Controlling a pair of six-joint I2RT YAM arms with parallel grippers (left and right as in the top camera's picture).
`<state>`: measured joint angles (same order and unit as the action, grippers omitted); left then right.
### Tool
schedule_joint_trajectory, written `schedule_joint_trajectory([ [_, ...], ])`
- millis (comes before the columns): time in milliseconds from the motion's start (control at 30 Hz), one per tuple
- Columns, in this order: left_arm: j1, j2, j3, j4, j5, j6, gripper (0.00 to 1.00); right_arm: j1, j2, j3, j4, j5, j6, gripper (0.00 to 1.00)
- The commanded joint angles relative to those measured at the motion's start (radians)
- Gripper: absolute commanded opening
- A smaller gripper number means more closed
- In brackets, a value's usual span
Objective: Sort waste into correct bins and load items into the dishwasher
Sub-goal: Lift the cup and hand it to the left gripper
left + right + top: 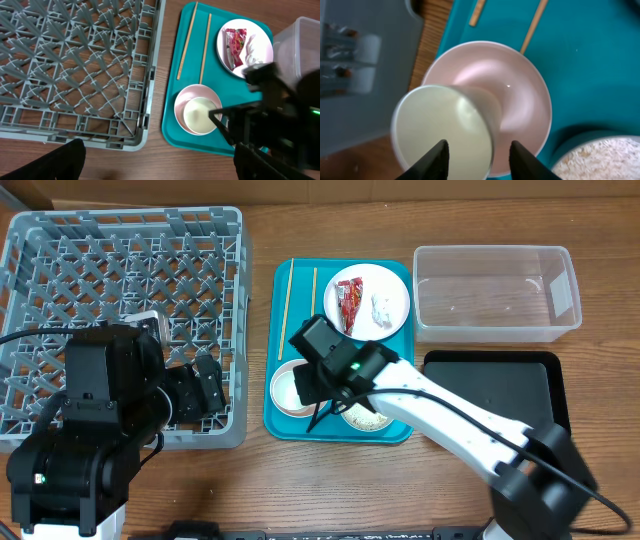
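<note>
Right gripper [477, 157] hangs over small white cup [440, 130], fingers closing either side of its rim; lining up rim pinch, I reckon. Cup sits inside pale pink round bowl [520, 100], near-left on flat teal tray [300, 290]. Rice-filled bowl [605, 155] crowds it just right. Left gripper [162, 162] splayed wide, empty, above tray side of large grey pegged rack [120, 240]. Farther: thin wooden chopsticks [285, 310], round white plate [375, 280] with crinkled red wrapper [350, 305] and white tissue [382, 308]. Clear plastic tub [490, 250] far right.
</note>
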<state>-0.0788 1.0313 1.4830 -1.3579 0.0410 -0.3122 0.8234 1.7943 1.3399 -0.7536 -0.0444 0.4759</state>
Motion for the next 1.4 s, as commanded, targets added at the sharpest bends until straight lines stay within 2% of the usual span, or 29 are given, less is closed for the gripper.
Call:
schedule_joint_trajectory([
  [0, -0.005, 0.001, 0.019, -0.001, 0.025, 0.002, 0.96, -0.006, 0.036, 0.008, 0.016, 0.028, 0.029, 0.34],
  [167, -0.005, 0.002, 0.019, -0.003, 0.031, 0.002, 0.97, -0.007, 0.038, 0.009, 0.020, 0.028, 0.035, 0.15],
  [200, -0.005, 0.002, 0.019, -0.004, 0.031, 0.002, 0.98, -0.007, 0.038, 0.009, 0.016, 0.025, 0.035, 0.07],
  [233, -0.005, 0.002, 0.019, -0.004, 0.031, 0.002, 0.97, -0.008, 0.037, 0.010, 0.013, 0.025, 0.036, 0.04],
  [500, -0.005, 0.003, 0.019, -0.003, 0.031, 0.002, 1.00, -0.081, -0.076, 0.056, -0.082, 0.012, 0.055, 0.04],
  [633, -0.005, 0.003, 0.019, 0.014, 0.083, 0.031, 1.00, -0.176, -0.200, 0.056, -0.097, -0.121, -0.001, 0.04],
  [733, -0.005, 0.003, 0.019, 0.056, 0.212, 0.096, 1.00, -0.278, -0.279, 0.056, -0.096, -0.357, -0.164, 0.04],
  [833, -0.005, 0.004, 0.019, 0.115, 0.403, 0.175, 1.00, -0.401, -0.335, 0.056, -0.127, -0.682, -0.394, 0.04],
  [967, -0.005, 0.021, 0.019, 0.200, 0.683, 0.224, 1.00, -0.546, -0.352, 0.056, -0.192, -1.043, -0.590, 0.04],
  [1033, -0.005, 0.039, 0.019, 0.252, 0.850, 0.223, 1.00, -0.596, -0.351, 0.055, -0.205, -1.186, -0.626, 0.04],
  [1167, -0.005, 0.085, 0.019, 0.348, 1.104, 0.214, 1.00, -0.596, -0.351, 0.055, -0.188, -1.314, -0.632, 0.04],
  [1367, -0.005, 0.178, 0.019, 0.376, 1.264, 0.177, 1.00, -0.553, -0.351, 0.055, -0.048, -1.435, -0.605, 0.04],
])
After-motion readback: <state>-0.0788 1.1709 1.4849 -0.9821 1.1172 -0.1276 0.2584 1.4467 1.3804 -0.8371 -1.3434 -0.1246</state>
